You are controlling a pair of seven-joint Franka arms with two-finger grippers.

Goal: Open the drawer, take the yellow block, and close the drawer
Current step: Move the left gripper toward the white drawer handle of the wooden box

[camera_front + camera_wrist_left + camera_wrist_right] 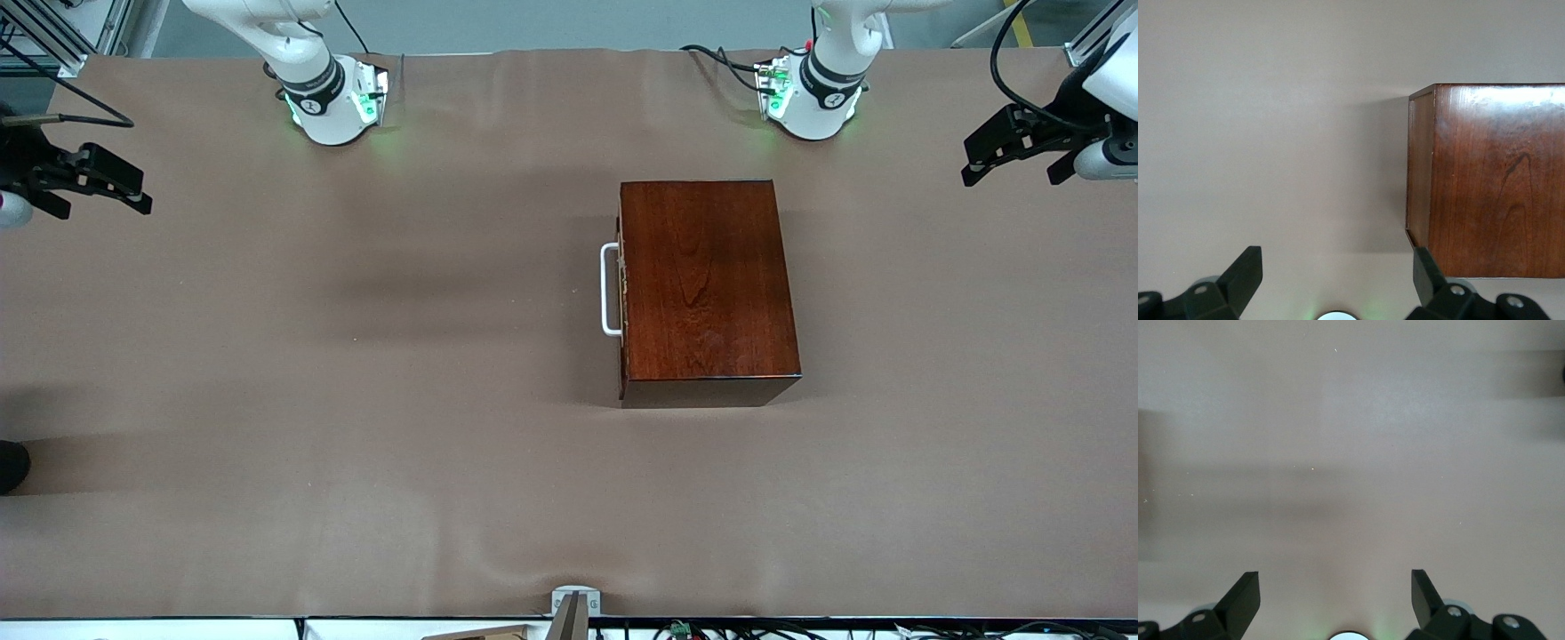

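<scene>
Reddish-brown box is sitting mid-table, its drawer shut, white handle at nine o'clock in our front view only. We are holding left gripper and right gripper apart over the table ends.

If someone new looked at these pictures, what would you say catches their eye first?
First, the glossy reddish-brown wooden box on the brown table, toward the left arm's end, its drawer shut with a white handle facing the right arm's end. Then the two black hands waiting open over the table's ends: the left hand and the right hand.
</scene>
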